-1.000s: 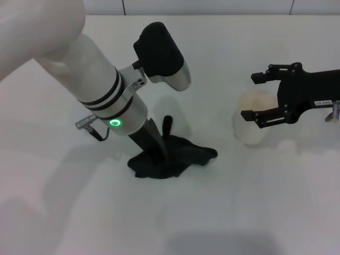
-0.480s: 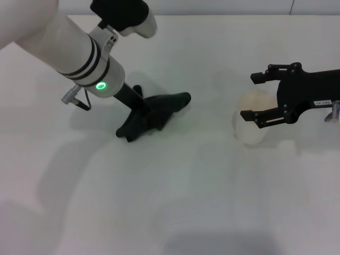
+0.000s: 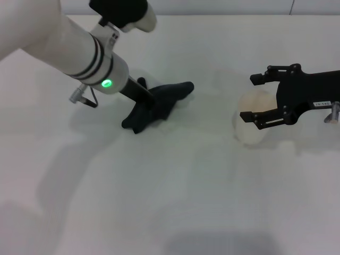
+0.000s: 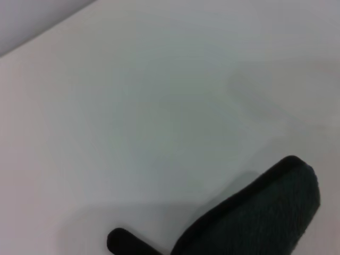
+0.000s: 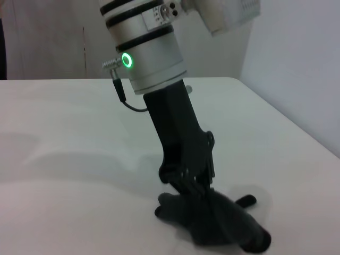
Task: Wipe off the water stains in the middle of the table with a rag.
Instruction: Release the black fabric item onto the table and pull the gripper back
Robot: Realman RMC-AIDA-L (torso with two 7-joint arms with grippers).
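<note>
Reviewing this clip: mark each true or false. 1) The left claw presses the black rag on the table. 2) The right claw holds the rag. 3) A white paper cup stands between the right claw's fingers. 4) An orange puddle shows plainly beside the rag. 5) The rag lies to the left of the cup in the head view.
1) True: the left claw has the rag pinched down against the table.
2) False: the right claw is away from the rag, at the paper cup.
3) True: the cup sits between its spread fingers.
4) False: no orange liquid shows on the table around the rag.
5) True.
</note>
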